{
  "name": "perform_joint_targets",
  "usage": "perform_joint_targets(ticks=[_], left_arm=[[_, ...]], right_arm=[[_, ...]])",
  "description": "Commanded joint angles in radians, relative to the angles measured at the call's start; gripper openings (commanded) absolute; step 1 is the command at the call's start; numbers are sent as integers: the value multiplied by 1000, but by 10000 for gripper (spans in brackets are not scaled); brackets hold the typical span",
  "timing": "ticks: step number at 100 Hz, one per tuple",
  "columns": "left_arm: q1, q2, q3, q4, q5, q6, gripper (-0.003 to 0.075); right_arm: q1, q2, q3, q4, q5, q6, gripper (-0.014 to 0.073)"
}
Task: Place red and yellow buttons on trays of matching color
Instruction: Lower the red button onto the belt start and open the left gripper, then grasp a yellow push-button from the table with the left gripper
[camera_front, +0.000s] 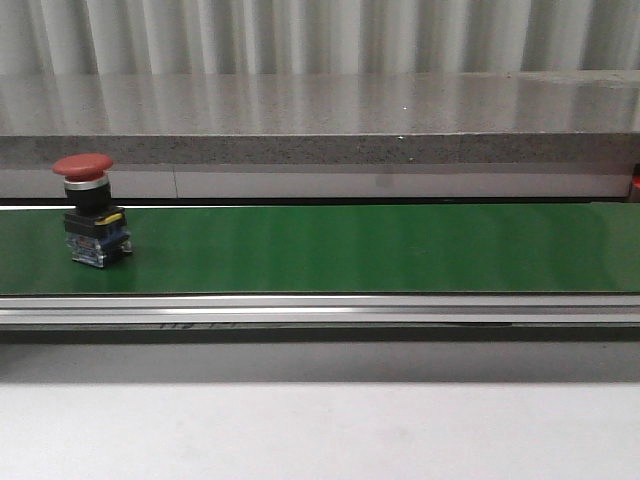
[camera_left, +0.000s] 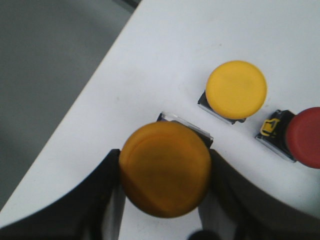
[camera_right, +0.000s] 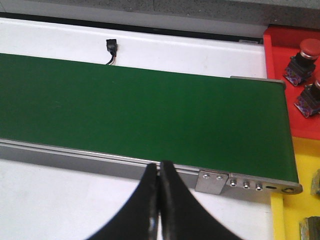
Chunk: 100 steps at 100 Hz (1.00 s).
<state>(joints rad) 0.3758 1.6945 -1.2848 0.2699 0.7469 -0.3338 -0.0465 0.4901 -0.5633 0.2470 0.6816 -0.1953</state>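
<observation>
Between my left claw's (camera_left: 162, 200) fingers sits a yellow button (camera_left: 165, 169), clamped above the white table (camera_left: 165, 55). My right claw (camera_right: 159, 200) is pressed closed, empty, over the belt's (camera_right: 140, 110) edge. A red button (camera_front: 92, 222) stands on the belt's left end.

The left claw (camera_left: 165, 200) was clamped on a yellow button (camera_left: 165, 169), one dark finger (camera_left: 100, 195) pressed to each side of its cap. The right claw (camera_right: 159, 200) hung with its two black fingers pressed together, holding nothing.
</observation>
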Motion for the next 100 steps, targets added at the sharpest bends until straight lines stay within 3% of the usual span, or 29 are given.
perform_joint_targets(ticks=[1, 31, 61, 100], left_arm=[[-12, -111, -30, 0, -8, 3, -20], [-184, -267, -28, -4, 86, 64, -20], [-375, -270, -17, -4, 137, 90, -20], [-414, -270, 140, -32, 50, 90, -20]], right_arm=[[3, 0, -25, 3, -61, -7, -67], [3, 0, -25, 3, -61, -7, -67], [3, 0, -25, 3, -61, -7, -67], [3, 0, -25, 3, -61, -7, -67]])
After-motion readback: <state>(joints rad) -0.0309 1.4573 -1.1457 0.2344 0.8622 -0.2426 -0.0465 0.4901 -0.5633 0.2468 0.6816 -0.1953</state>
